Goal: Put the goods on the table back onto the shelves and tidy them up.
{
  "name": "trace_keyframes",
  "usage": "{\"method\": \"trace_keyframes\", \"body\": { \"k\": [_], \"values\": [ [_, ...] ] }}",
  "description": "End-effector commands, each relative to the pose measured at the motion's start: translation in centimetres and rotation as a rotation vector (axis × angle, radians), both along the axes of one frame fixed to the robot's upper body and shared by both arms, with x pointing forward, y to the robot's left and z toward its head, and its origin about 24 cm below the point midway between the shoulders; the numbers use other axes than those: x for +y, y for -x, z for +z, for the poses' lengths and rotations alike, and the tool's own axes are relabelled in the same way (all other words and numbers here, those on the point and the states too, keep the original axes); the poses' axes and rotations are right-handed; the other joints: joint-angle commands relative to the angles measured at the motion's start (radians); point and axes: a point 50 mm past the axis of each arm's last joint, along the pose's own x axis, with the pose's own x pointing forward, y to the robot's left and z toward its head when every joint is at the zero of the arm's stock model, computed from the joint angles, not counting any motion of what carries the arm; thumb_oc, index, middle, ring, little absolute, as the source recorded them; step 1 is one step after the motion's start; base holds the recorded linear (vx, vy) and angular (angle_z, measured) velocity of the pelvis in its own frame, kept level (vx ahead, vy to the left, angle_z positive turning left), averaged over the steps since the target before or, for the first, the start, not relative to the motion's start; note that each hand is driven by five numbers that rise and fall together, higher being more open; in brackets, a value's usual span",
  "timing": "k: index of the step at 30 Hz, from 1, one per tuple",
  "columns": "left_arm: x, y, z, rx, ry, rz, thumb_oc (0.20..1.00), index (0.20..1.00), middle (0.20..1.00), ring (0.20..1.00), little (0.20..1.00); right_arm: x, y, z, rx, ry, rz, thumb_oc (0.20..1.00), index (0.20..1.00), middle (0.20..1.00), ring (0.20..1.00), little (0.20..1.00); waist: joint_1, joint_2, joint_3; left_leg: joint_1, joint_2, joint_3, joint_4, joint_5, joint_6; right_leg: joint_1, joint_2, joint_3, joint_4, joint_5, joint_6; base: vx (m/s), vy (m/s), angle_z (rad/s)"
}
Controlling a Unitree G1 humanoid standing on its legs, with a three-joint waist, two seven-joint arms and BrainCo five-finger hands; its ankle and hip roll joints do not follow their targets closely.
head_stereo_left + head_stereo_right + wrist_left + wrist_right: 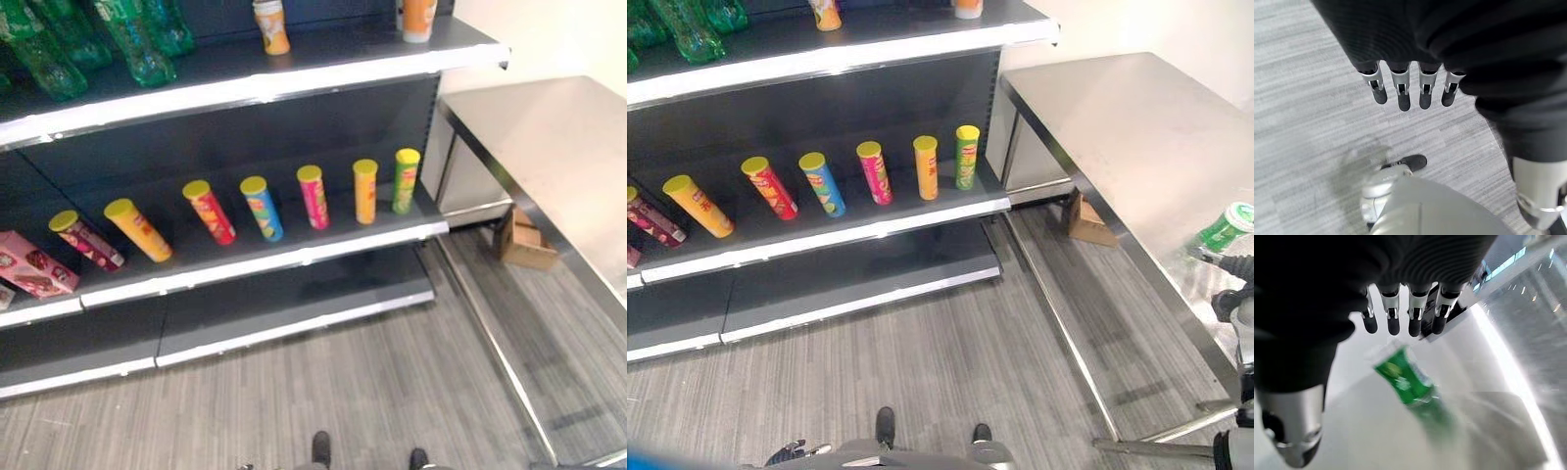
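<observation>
**Reaching for the green bottle on the steel table**

Dark multi-tier metal shelf unit ahead: top tier has green plastic bottles at my left, middle tier a row of yellow-lidded tall snack cans. Bare brushed stainless-steel table off to my right.

The one item left on it: a green plastic bottle with a white cap, standing upright near the table's front edge. In the right wrist view it sits just past my fingertips.

My right hand hovers beside the bottle, fingers straight, relaxed, nothing held. My left hand hangs idle over the floor, fingers loose, empty.

To do it well, I think: come in from the side at the bottle's mid-body, not the tapering neck, wrap around it so it can't tip over. It's slick and round, so close firmly before lifting. It probably belongs with the other green bottles on the top tier.
</observation>
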Motion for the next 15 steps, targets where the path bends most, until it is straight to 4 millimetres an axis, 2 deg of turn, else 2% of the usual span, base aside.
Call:
{"method": "trace_keyframes", "body": {
  "k": [1, 6, 7, 8, 10, 13, 14, 15],
  "values": [
    [1.7, -1.9, 0.8, -0.049, -0.079, -0.031, 1.000, 1.000, 1.000, 1.000, 1.000, 0.2, -0.9, 4.3, -0.091, 0.220, -0.016, 1.000, 1.000, 1.000, 1.000, 1.000, 0.019, -0.046, -0.015, 0.048, 0.022, 0.023, 0.004, -0.101, -0.044, -0.112, -0.007, 0.033, 0.089, -0.061, 0.009, 0.07, 0.015, 0.03],
    [1.5, -1.5, 0.6, -0.040, -0.085, -0.009, 1.000, 1.000, 1.000, 1.000, 1.000, 0.7, -0.3, 5.5, -0.149, 0.314, -0.030, 1.000, 1.000, 1.000, 1.000, 1.000, 0.014, -0.043, -0.013, 0.054, 0.024, 0.025, 0.004, -0.108, -0.041, -0.115, -0.007, 0.043, 0.092, -0.066, 0.010, 0.05, -0.004, 0.01],
    [1.6, -1.4, 0.6, -0.041, -0.090, 0.010, 1.000, 1.000, 1.000, 1.000, 1.000, 1.6, -0.2, 6.4, -0.196, 0.362, -0.008, 1.000, 1.000, 1.000, 1.000, 1.000, 0.004, -0.043, -0.011, 0.060, 0.028, 0.029, 0.006, -0.116, -0.038, -0.118, -0.004, 0.056, 0.096, -0.068, 0.009, 0.04, -0.021, -0.01],
    [1.6, -1.4, 0.6, -0.041, -0.090, 0.009, 1.000, 1.000, 1.000, 1.000, 1.000, 1.6, -0.1, 6.3, -0.195, 0.362, -0.009, 1.000, 1.000, 1.000, 1.000, 1.000, 0.006, -0.044, -0.011, 0.060, 0.028, 0.029, 0.006, -0.116, -0.038, -0.118, -0.004, 0.056, 0.096, -0.068, 0.009, 0.07, -0.057, 0.00],
    [1.7, -1.2, 0.7, -0.044, -0.089, 0.050, 1.000, 1.000, 1.000, 1.000, 1.000, 2.9, 0.4, 7.1, -0.253, 0.412, 0.029, 1.000, 1.000, 1.000, 1.000, 1.000, -0.008, -0.048, -0.009, 0.067, 0.037, 0.033, 0.021, -0.132, -0.034, -0.126, 0.009, 0.083, 0.101, -0.077, 0.004, 0.07, -0.086, -0.11],
    [1.7, -1.5, 0.8, -0.056, -0.080, 0.049, 1.000, 1.000, 1.000, 1.000, 1.000, 4.6, 0.5, 7.8, -0.353, 0.406, 0.082, 1.000, 1.000, 1.000, 1.000, 1.000, -0.009, -0.069, 0.009, 0.030, 0.044, 0.006, 0.142, -0.172, -0.030, -0.145, 0.030, 0.135, 0.122, -0.088, -0.014, 0.03, -0.107, -0.46],
    [1.7, -1.5, 0.8, -0.056, -0.081, 0.048, 1.000, 1.000, 1.000, 1.000, 1.000, 4.6, 0.6, 7.8, -0.352, 0.406, 0.081, 1.000, 1.000, 1.000, 1.000, 1.000, -0.008, -0.070, 0.008, 0.027, 0.045, 0.006, 0.146, -0.174, -0.030, -0.147, 0.030, 0.135, 0.123, -0.088, -0.014, -0.02, -0.103, -0.56],
    [1.6, -2.0, 0.9, -0.078, -0.069, 0.053, 1.000, 1.000, 1.000, 1.000, 1.000, 5.4, 0.3, 8.6, -0.414, 0.405, 0.112, 1.000, 1.000, 1.000, 1.000, 1.000, -0.002, -0.085, 0.031, -0.018, 0.028, -0.039, 0.256, -0.170, -0.035, -0.151, 0.041, 0.160, 0.124, -0.083, -0.022, -0.04, -0.095, -0.31]
  ]
}}
